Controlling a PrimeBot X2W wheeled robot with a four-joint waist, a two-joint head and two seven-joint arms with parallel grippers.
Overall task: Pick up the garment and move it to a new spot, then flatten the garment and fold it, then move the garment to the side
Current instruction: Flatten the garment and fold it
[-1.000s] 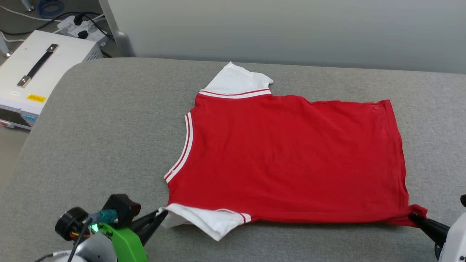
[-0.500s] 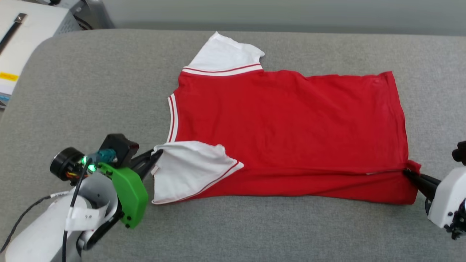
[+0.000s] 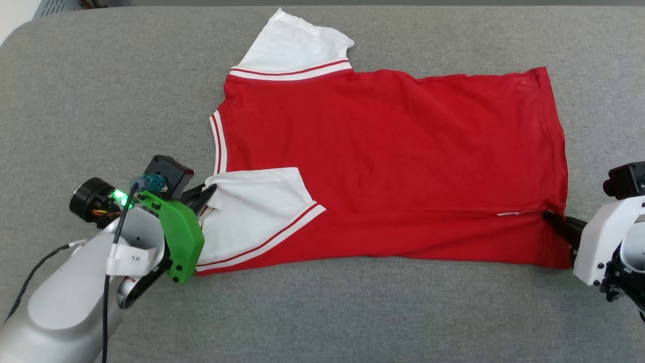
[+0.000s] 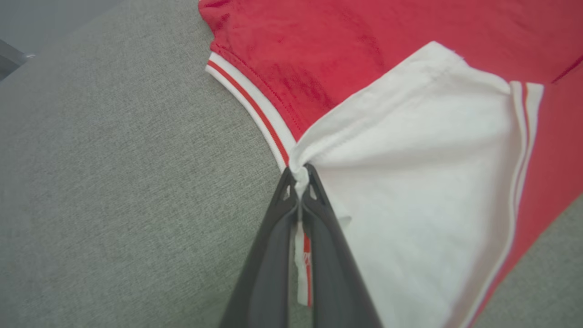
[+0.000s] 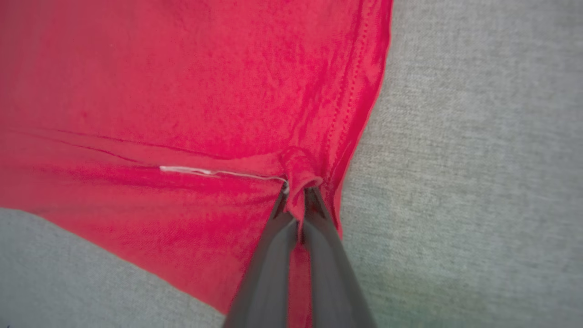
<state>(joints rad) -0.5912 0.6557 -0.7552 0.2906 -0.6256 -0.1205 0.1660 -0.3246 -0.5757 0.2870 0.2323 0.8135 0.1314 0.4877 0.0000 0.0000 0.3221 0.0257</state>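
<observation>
The garment [image 3: 383, 151] is a red T-shirt with white sleeves, spread on the grey padded table with its plain side up. Its near edge is lifted and turned over onto the body, so the near white sleeve [image 3: 252, 217] lies on the red cloth. My left gripper [image 3: 209, 190] is shut on that sleeve's corner [image 4: 298, 171]. My right gripper [image 3: 549, 218] is shut on the near hem corner [image 5: 298, 175], which is bunched between its fingers. The far sleeve [image 3: 295, 48] lies flat at the top.
The grey padded table [image 3: 101, 91] spreads around the garment, with its rounded corner at the upper left. A white box corner [image 3: 15, 12] shows beyond that corner. My left forearm [image 3: 70, 302] lies over the table's near left part.
Both grippers have carried the garment's near edge away from me and over the body, and the near sleeve now rests on the red cloth. The head camera has tilted down.
</observation>
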